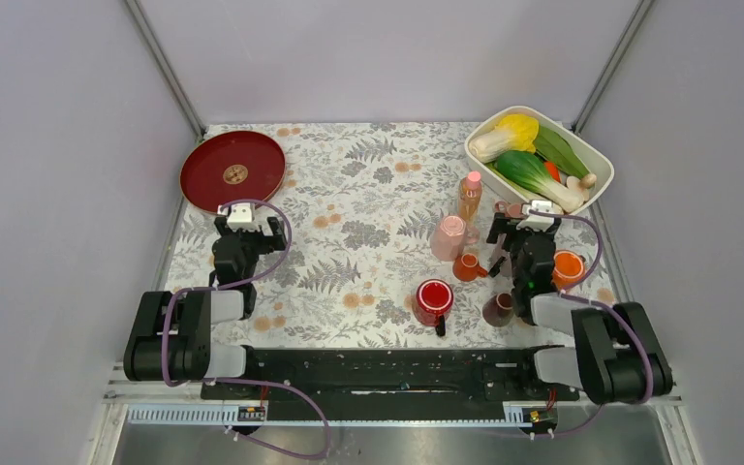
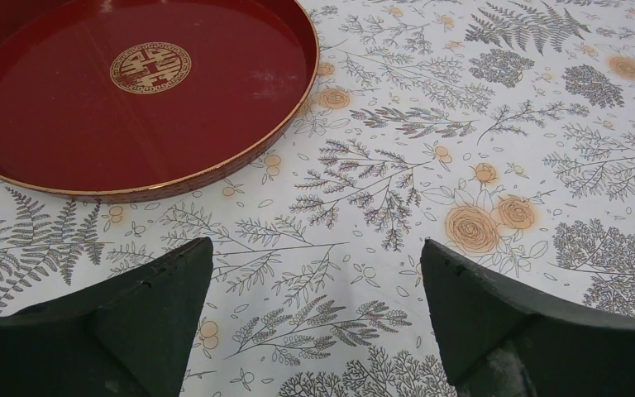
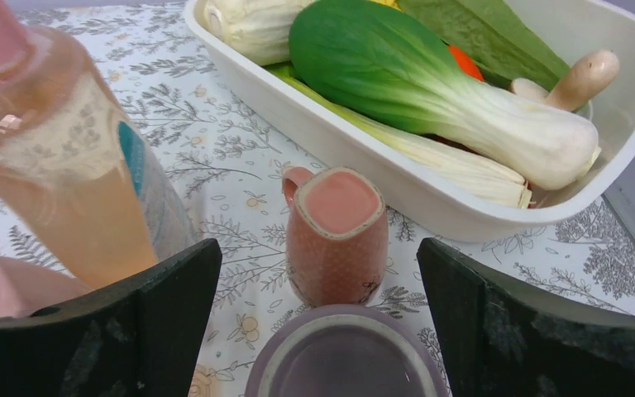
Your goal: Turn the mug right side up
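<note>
Mug [image 1: 449,237] stands inverted, base up, just left of my right gripper [image 3: 318,248], behind the bottle [image 3: 58,149]. I read both grippers as released, jaws spread wide, grasping nothing. Left gripper [image 2: 318,252] hovers over the tablecloth, red tray [image 2: 66,124] ahead-left.

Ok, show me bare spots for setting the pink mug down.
Free: the middle cloth between the red tray and the pink mug, down to the red mug. Crowded: right side, where bottle, cups and white dish crowd the right gripper.
</note>
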`<state>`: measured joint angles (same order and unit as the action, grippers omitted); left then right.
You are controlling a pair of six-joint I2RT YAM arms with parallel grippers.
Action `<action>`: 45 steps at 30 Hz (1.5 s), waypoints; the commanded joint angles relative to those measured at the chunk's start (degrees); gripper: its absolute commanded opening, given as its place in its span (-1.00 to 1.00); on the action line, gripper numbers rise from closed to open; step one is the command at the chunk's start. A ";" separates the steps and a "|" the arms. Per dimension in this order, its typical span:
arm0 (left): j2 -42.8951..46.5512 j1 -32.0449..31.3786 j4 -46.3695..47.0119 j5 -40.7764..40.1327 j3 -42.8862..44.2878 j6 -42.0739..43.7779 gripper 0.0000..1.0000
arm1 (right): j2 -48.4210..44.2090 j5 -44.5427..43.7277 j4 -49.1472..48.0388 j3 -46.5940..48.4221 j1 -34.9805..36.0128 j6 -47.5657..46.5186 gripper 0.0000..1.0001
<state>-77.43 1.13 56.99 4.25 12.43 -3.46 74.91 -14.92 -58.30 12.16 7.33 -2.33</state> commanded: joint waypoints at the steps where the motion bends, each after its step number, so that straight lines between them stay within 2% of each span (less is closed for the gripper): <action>1: 0.17 -0.23 2.77 -0.84 1.95 0.28 0.98 | -9.94 7.70 14.29 5.50 -0.30 -1.82 0.97; 5: 0.22 -0.20 2.48 -0.93 2.00 0.30 0.98 | -17.21 21.98 38.40 15.73 -0.21 -1.70 0.97; 7: 0.26 -0.24 2.43 -0.91 1.99 0.32 0.98 | -18.65 27.09 49.64 21.02 -0.19 1.21 0.97; 11: 0.19 -0.22 2.46 -0.95 2.03 0.22 0.98 | -19.44 26.55 67.91 29.53 0.10 9.41 0.97; 15: 1.99 -0.72 -2.17 0.40 4.20 1.04 0.98 | -20.70 23.37 80.11 34.10 1.96 12.98 0.97; 18: 3.73 -0.39 -25.03 2.79 16.22 2.07 0.98 | -20.73 17.69 89.11 37.76 5.52 16.89 0.97; 21: 3.40 -0.37 -50.46 11.27 30.98 5.52 0.98 | -18.63 10.36 99.21 43.35 13.66 19.95 0.97; 25: 4.56 -0.38 -76.36 23.54 43.80 7.71 0.98 | -14.20 3.07 113.34 48.95 21.65 27.45 0.97; 27: 4.69 -0.36 -86.35 25.44 48.54 9.13 0.98 | -12.49 -0.92 119.10 50.33 27.68 31.93 0.97; 31: 5.41 -0.42 -96.29 23.72 53.32 10.36 0.98 | -9.09 -0.65 120.06 49.92 37.90 39.67 0.97; 36: 6.66 -0.45 -97.42 25.19 53.13 8.82 0.98 | -1.79 -0.99 115.55 51.38 45.66 40.19 0.97; 41: 7.50 -0.47 -96.94 24.62 51.95 7.86 0.98 | 3.65 -0.09 114.38 53.02 46.50 37.55 0.97; 45: 8.03 -0.51 -96.81 23.86 51.39 8.35 0.98 | 0.49 0.40 113.59 50.95 47.86 36.32 0.97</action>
<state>-71.64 0.71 -40.18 27.44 63.90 4.67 79.24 -13.43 56.69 62.65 53.69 34.85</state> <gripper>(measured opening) 0.988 0.985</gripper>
